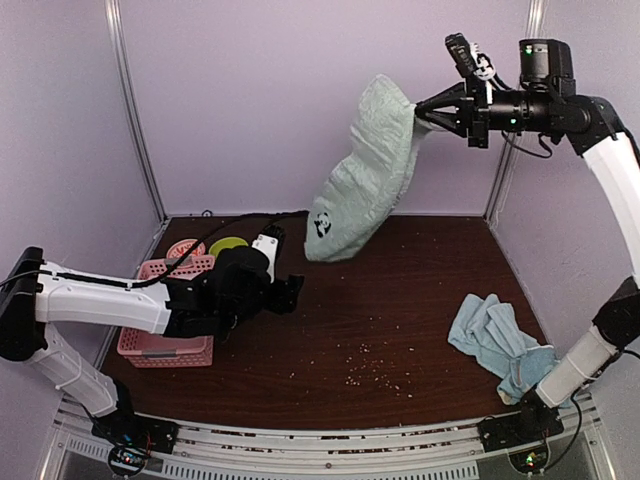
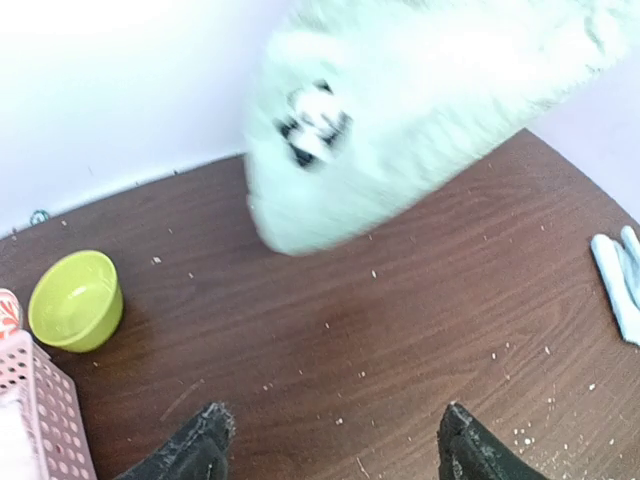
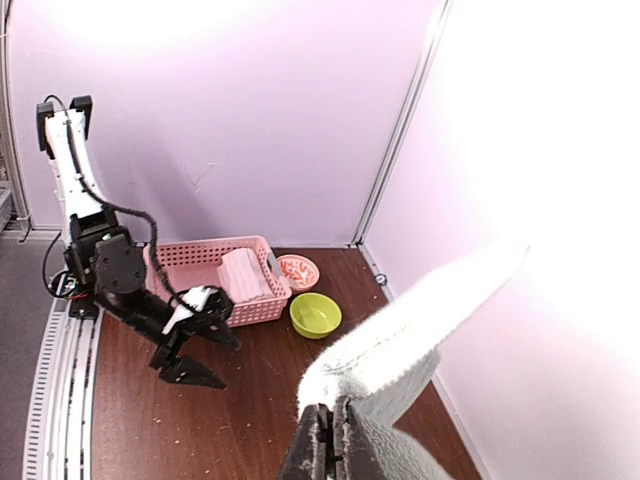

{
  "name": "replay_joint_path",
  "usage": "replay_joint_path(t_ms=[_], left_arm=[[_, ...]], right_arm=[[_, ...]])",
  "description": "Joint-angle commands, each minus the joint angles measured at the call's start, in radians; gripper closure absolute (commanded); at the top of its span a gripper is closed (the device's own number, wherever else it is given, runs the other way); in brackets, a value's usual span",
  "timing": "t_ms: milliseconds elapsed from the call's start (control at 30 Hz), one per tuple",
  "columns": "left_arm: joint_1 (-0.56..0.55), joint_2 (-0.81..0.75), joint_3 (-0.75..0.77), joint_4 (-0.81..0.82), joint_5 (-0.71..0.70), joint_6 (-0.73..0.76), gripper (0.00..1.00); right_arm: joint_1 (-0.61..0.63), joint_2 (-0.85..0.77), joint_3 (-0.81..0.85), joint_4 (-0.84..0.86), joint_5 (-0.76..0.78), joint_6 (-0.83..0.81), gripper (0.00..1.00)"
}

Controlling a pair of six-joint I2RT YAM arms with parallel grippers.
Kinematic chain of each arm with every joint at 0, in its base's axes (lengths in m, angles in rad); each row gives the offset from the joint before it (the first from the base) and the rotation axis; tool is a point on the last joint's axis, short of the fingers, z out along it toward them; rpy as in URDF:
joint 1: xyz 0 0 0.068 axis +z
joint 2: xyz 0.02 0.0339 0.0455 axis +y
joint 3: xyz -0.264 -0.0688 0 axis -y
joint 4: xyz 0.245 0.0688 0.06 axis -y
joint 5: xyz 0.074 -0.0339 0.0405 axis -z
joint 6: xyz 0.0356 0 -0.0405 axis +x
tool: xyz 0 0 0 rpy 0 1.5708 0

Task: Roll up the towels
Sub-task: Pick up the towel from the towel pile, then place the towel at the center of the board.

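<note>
The blue towels lie in a crumpled heap on the table, far below the right gripper and near its arm's base. The left gripper hovers low over the table with its fingers spread wide, grasping nothing. The basket and a green bowl sit off to its left. Ahead of it and higher up hangs the mint towel, pinched at its top corner in the clenched right gripper. Its long axis slants down and to the left from that gripper, the free end low over the table's far edge. Near that end is a small panda print.
</note>
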Motion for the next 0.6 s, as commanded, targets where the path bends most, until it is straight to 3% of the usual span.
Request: replay_joint_path(t_ms=[0, 200, 267, 333, 400, 467, 567], left_arm=[[0.001, -0.036, 0.019, 0.017, -0.081, 0.060, 0.29], [0.005, -0.067, -0.007, 0.000, -0.094, 0.105, 0.29], [0.016, -0.063, 0.004, -0.036, -0.091, 0.104, 0.29], [0.048, -0.054, 0.021, -0.073, -0.049, 0.075, 0.30], [0.116, -0.032, 0.048, -0.127, 0.031, 0.011, 0.22], [0.201, 0.015, 0.084, -0.191, 0.128, -0.063, 0.18], [0.293, 0.091, 0.146, -0.242, 0.261, -0.079, 0.25]], right_arm=[[0.004, -0.127, -0.330, 0.007, 0.027, -0.055, 1.00], [-0.002, -0.304, -0.934, -0.107, 0.280, -0.317, 1.00], [-0.016, -0.336, -1.079, -0.158, 0.340, -0.411, 0.82], [-0.037, -0.359, -1.149, -0.204, 0.347, -0.476, 0.67], [-0.063, -0.361, -1.150, -0.213, 0.318, -0.476, 0.61], [-0.077, -0.326, -1.110, -0.159, 0.301, -0.391, 0.53], [-0.080, -0.221, -1.069, -0.009, 0.334, -0.205, 0.50]])
